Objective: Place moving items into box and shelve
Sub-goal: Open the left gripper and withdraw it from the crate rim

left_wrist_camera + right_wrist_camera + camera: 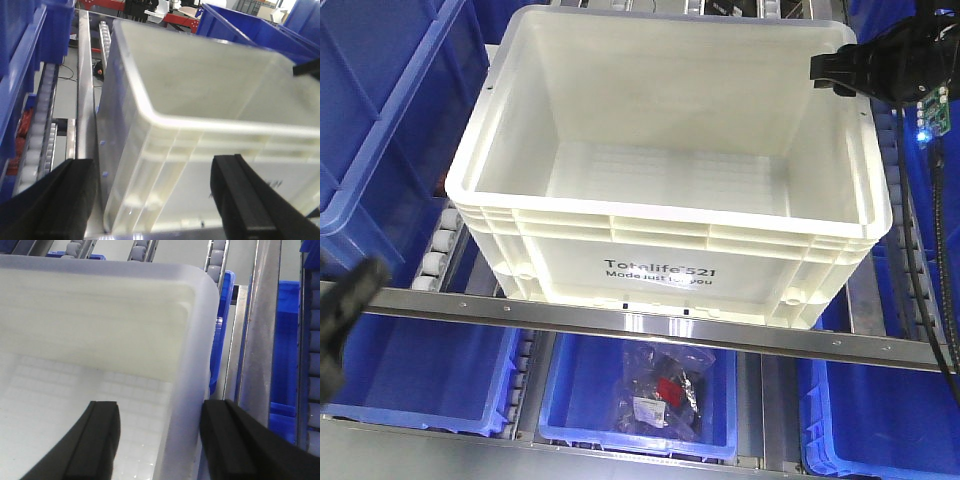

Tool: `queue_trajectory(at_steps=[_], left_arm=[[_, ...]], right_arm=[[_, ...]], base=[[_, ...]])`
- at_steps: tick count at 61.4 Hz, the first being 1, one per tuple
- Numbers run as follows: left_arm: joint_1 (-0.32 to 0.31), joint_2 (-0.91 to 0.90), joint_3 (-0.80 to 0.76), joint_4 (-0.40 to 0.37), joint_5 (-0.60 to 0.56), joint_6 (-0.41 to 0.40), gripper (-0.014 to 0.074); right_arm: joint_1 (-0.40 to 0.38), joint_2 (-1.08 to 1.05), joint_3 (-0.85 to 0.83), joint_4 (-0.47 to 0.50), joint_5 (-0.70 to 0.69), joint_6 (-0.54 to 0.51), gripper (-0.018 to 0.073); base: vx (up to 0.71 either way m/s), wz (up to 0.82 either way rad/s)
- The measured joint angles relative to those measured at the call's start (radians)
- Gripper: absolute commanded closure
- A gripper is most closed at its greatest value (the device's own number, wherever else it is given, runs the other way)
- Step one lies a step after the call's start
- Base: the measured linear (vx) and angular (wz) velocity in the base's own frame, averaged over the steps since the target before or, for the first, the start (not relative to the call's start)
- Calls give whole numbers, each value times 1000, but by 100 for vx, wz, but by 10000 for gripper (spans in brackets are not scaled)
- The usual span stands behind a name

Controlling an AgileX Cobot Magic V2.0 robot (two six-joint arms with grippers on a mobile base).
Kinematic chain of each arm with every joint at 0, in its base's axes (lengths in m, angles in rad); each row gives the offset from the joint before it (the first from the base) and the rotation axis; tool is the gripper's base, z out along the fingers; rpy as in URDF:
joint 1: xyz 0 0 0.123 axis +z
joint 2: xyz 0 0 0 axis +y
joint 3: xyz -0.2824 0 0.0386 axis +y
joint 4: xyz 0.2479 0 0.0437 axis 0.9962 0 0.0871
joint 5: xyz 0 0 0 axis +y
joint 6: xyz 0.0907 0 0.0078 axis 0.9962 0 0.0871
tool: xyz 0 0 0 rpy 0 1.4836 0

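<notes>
The front camera looks down from high up into the white box (670, 170) on the shelf. The left wrist camera sits close by the box's outside corner (150, 117). The right wrist camera looks down, very near, over its rim (192, 365).

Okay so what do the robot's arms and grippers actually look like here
Both grippers have matte black, flat, blocky fingers: the left gripper and the right gripper. From the front, the right arm is black, with a small green circuit board, a lit blue light and black cables hanging down.
</notes>
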State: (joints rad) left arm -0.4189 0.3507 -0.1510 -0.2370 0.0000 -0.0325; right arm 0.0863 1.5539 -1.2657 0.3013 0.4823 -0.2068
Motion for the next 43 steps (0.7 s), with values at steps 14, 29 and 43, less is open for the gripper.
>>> queue_trajectory(at_steps=[14, 29, 43], left_arm=[[129, -266, 179, 51, -73, -3, 29], [265, -317, 180, 213, -77, -1, 123], [274, -355, 180, 208, 15, -24, 285]], right_arm=[[0, 0, 0, 0, 0, 0, 146], [0, 0, 0, 0, 0, 0, 146], [0, 0, 0, 0, -2, 0, 146]], base=[[0, 0], [0, 0], [0, 0]])
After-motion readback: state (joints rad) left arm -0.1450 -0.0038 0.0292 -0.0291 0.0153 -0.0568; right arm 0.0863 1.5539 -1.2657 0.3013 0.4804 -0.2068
